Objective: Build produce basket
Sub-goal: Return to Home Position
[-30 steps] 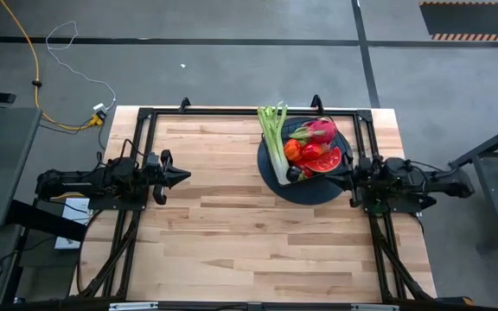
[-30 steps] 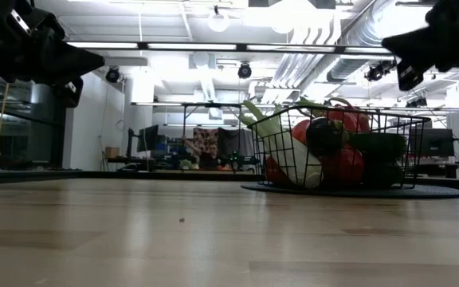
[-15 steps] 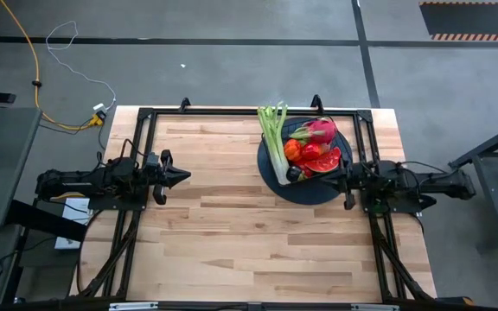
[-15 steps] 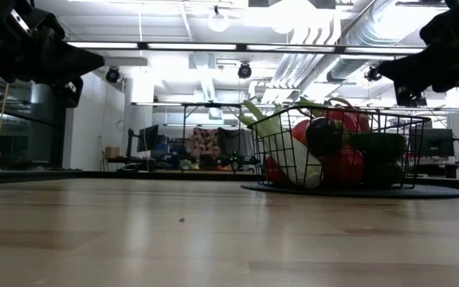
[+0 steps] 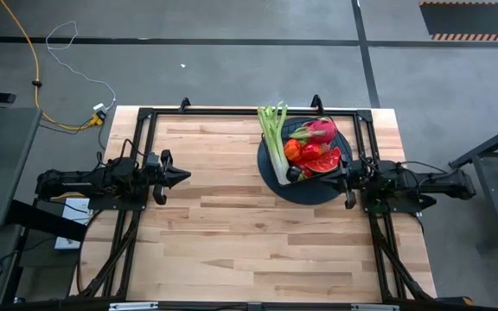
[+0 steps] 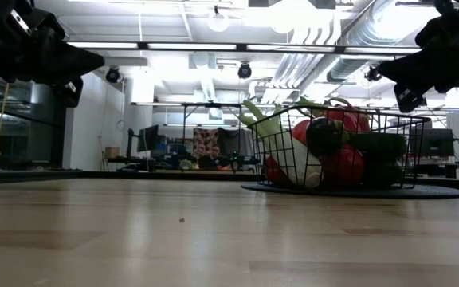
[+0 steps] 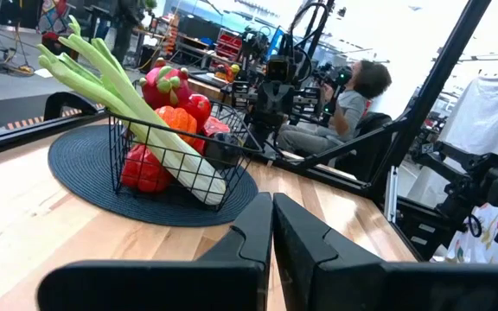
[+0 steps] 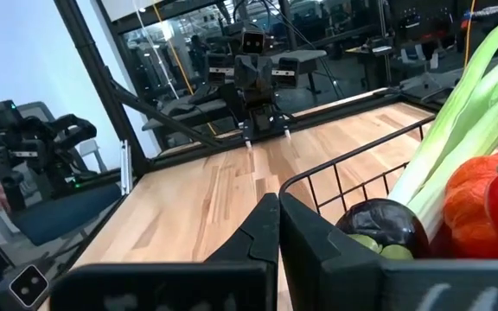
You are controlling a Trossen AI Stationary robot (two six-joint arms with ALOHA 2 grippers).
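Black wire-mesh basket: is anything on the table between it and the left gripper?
Nothing visible: only bare wooden table lies between the shut left gripper and the black wire-mesh basket on its dark round mat. The right gripper hangs on the basket's other side.

Most of the wooden counter (image 5: 232, 233) is bare: its near half, its left half and the middle are open. Toward the far right corner a round dark mat (image 5: 314, 193) carries a wire basket (image 6: 397, 116) heaped with produce (image 5: 314, 154); celery (image 5: 274, 142) juts past the rim toward the far edge. The right pincer (image 5: 340, 179), closed, hangs just beside the basket; the left pincer (image 5: 182, 176), closed, hangs near the left edge.
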